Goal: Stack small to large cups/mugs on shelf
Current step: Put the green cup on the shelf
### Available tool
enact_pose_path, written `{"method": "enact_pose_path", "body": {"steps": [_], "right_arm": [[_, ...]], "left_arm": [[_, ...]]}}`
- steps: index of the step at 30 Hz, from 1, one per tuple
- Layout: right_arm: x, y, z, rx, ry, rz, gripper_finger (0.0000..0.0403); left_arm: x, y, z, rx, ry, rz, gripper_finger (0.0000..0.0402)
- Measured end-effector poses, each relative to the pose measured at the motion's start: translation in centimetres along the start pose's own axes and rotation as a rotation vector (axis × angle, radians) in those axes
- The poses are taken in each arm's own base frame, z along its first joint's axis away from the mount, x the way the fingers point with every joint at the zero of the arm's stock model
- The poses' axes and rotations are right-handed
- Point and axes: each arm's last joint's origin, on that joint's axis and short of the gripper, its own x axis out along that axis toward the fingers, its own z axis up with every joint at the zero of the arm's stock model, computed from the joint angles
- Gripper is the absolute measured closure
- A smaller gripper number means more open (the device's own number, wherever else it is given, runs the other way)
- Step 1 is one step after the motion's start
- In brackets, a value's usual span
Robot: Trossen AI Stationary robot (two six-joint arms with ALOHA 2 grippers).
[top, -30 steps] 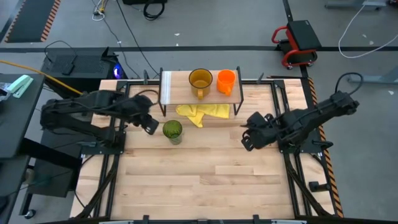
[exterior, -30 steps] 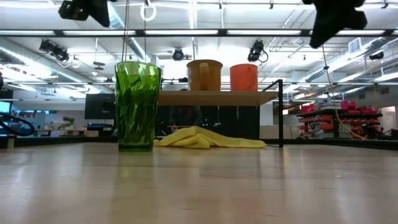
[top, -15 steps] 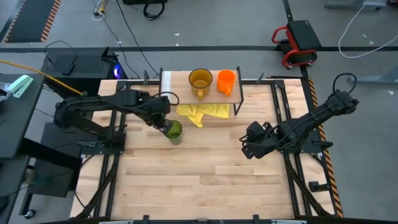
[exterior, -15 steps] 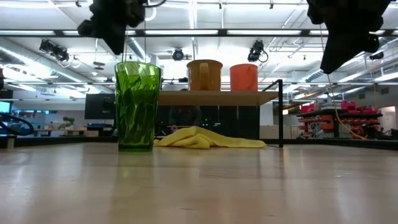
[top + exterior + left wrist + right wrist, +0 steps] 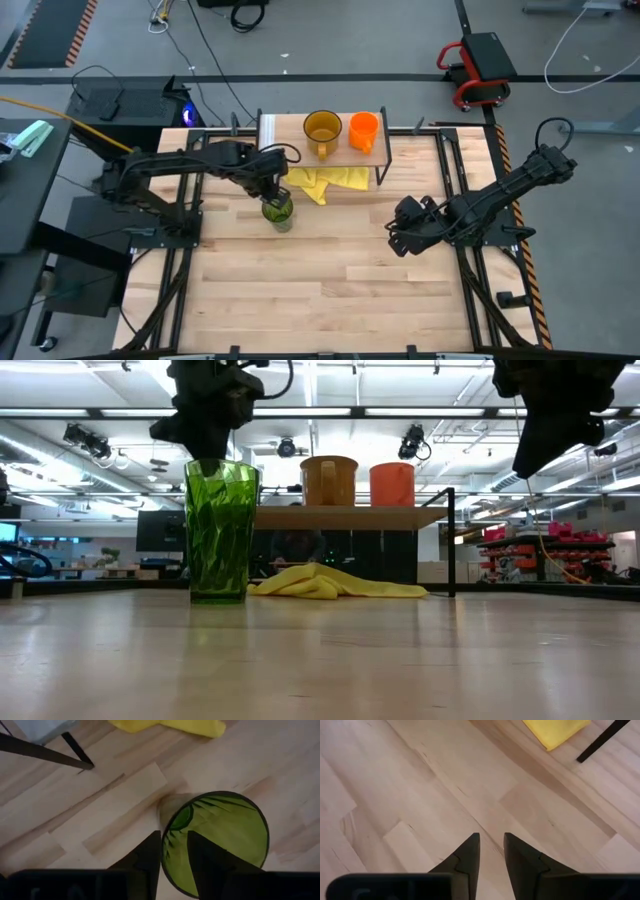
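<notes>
Green tumbler [image 5: 277, 211] stands upright on the wooden tabletop [image 5: 330, 290], left of frame centre in the high view, just in front of the shelf [image 5: 290, 140] and near the yellow cloth [image 5: 325, 181], not touching the cloth. Left gripper [image 5: 270, 195] is right over the tumbler; in the left wrist view its two dark fingers [image 5: 150, 857] straddle the tumbler rim [image 5: 215, 845], one finger outside the wall, the other inside the cup, narrow gap between them, and whether they press the wall cannot be told. In the low view the left gripper [image 5: 205, 445] sits at upper left, its tip dipping to the tumbler's [image 5: 220, 530] mouth. Amber-yellow mug [image 5: 322, 130] and orange mug [image 5: 364, 130] stand side by side on the shelf board at upper centre of the high view, apart from each other, amber handle pointing toward the table front. Low view shows both mugs [image 5: 329, 480] [image 5: 392, 484] upright on the shelf top [image 5: 350, 515], cloth [image 5: 335, 582] lying underneath. Right gripper [image 5: 398, 232] hangs over bare table at right of centre in the high view, well apart from cups; in the right wrist view its fingers [image 5: 465, 855] are slightly parted, gripping nothing, only wood below, cloth corner [image 5: 555, 730] at top. No readable writing, labels or brands anywhere.
</notes>
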Motion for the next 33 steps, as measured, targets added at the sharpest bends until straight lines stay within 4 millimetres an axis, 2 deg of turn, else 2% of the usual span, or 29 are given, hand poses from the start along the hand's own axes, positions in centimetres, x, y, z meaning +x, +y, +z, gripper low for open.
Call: {"method": "enact_pose_path", "body": {"steps": [9, 33], "right_arm": [[0.01, 0.06, 0.02, -0.005, -0.002, 0.005, 0.0308], [0.0, 0.31, 0.14, 0.008, -0.013, 0.028, 0.0309]], "left_arm": [[1.0, -0.31, 0.31, 0.025, 0.035, 0.01, 0.0298], [0.93, -0.02, 0.53, 0.034, 0.048, -0.011, 0.0305]]}}
